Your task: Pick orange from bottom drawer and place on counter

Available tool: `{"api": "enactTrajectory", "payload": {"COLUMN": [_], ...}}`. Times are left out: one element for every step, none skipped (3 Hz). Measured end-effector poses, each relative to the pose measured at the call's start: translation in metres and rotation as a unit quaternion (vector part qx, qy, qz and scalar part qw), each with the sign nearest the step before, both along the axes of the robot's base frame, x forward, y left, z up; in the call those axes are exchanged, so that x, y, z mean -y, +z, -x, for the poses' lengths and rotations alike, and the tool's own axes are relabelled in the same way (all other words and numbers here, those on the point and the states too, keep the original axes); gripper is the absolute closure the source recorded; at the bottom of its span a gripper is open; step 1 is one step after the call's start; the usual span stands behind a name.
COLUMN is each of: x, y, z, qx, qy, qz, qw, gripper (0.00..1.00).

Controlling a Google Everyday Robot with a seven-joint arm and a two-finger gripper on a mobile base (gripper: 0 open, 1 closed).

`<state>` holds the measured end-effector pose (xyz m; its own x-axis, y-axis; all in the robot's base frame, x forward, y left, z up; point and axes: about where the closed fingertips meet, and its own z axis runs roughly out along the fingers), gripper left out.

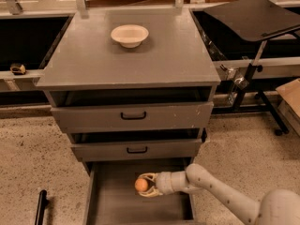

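Observation:
The orange sits between the two pale fingers of my gripper, which is shut on it and holds it over the floor of the open bottom drawer. My white arm reaches in from the lower right. The counter, the flat grey top of the cabinet, is well above and behind the gripper.
A cream bowl stands at the back middle of the counter. The two upper drawers with black handles are partly pulled out above the gripper. A black tilted tray on a stand is at the right. A black bar lies on the floor at the left.

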<state>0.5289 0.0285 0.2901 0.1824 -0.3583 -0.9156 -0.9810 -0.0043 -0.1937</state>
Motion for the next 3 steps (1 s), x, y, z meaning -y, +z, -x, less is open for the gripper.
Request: {"api": "enactTrajectory", "payload": {"x": [0.030, 0.036, 0.036], "y": [0.061, 0.072, 0.072], "z": [0.035, 0.046, 0.046], "qx": [0.034, 0.036, 0.036], "qy": [0.050, 0.066, 0.066], "qz": [-0.032, -0.041, -0.041], "qw": [0.9977, 0.9963, 0.9963], "gripper": [1.00, 1.00, 1.00]}}
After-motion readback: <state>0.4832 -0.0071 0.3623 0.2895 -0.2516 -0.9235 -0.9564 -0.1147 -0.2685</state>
